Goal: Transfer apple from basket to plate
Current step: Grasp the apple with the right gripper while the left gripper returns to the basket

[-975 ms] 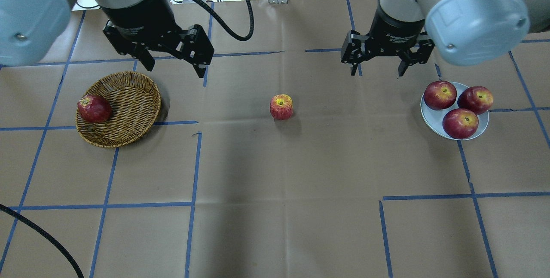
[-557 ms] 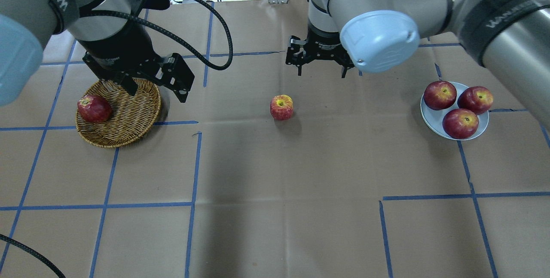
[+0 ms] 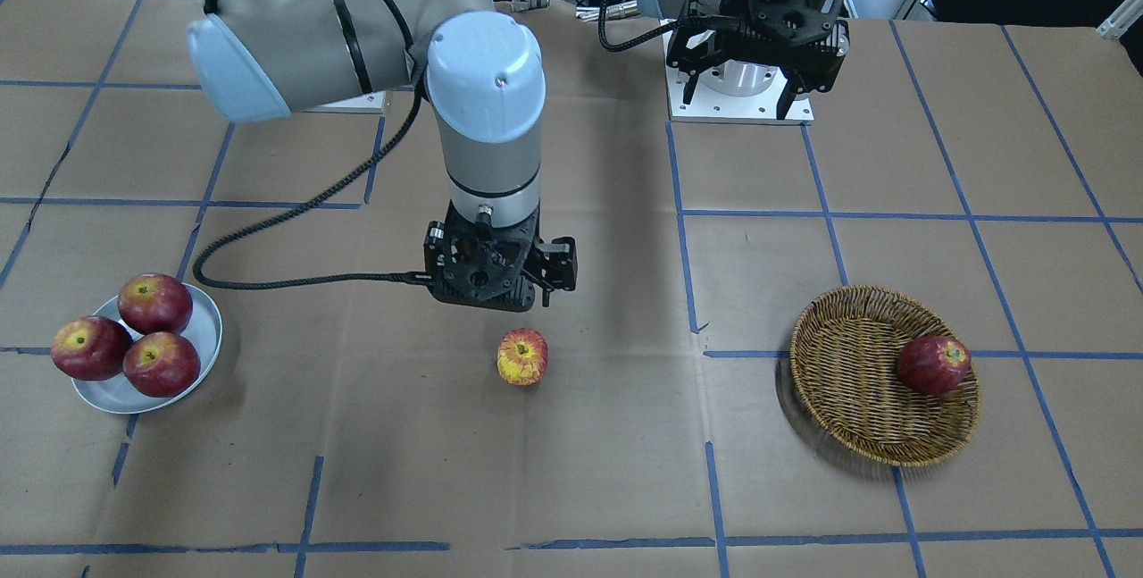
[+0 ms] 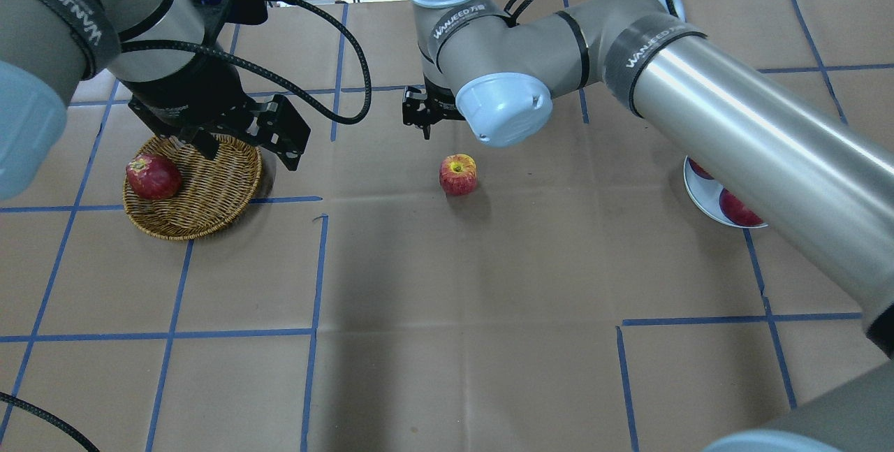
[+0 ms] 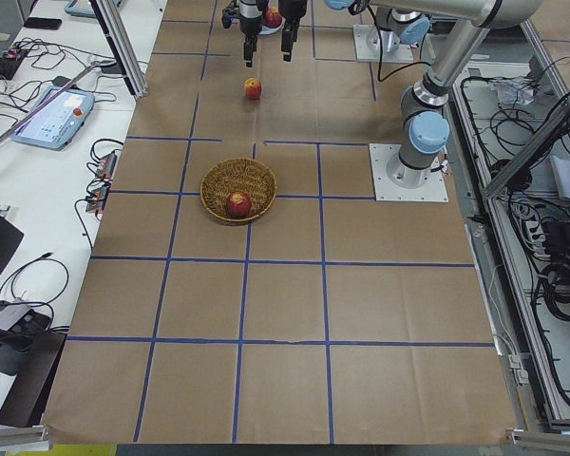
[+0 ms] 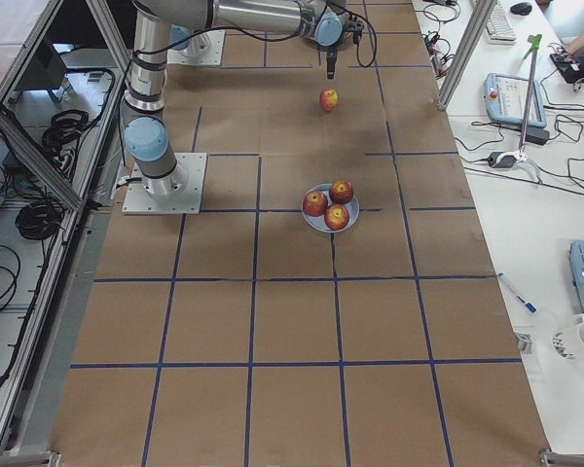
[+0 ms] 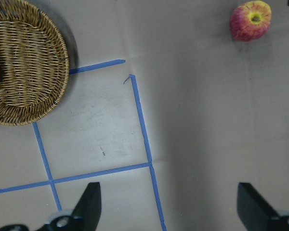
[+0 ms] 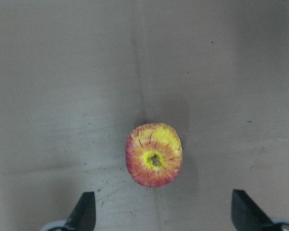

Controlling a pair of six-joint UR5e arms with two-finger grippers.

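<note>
The pale yellow-and-red apple (image 4: pixel 458 174) stands alone on the brown paper at the table's middle, outside the basket; it also shows in the front view (image 3: pixel 522 356). My right gripper (image 3: pixel 500 297) hangs open just behind and above it. In the right wrist view the apple (image 8: pixel 153 154) lies between the open fingers of that gripper (image 8: pixel 166 216), well below them. My left gripper (image 4: pixel 251 155) is open and empty, high up to the right of the wicker basket (image 4: pixel 202 193). The silver plate (image 3: pixel 205 328) is at the robot's right.
A dark red apple (image 4: pixel 153 176) lies in the basket's left side. Three dark red apples (image 3: pixel 125 341) fill the plate. My right arm (image 4: pixel 733 130) stretches across the table and hides most of the plate in the overhead view. Blue tape lines cross the paper.
My right arm has swung left from beside the plate to just behind the apple at the centre. My left gripper has shifted left and nearer. No object has moved.
</note>
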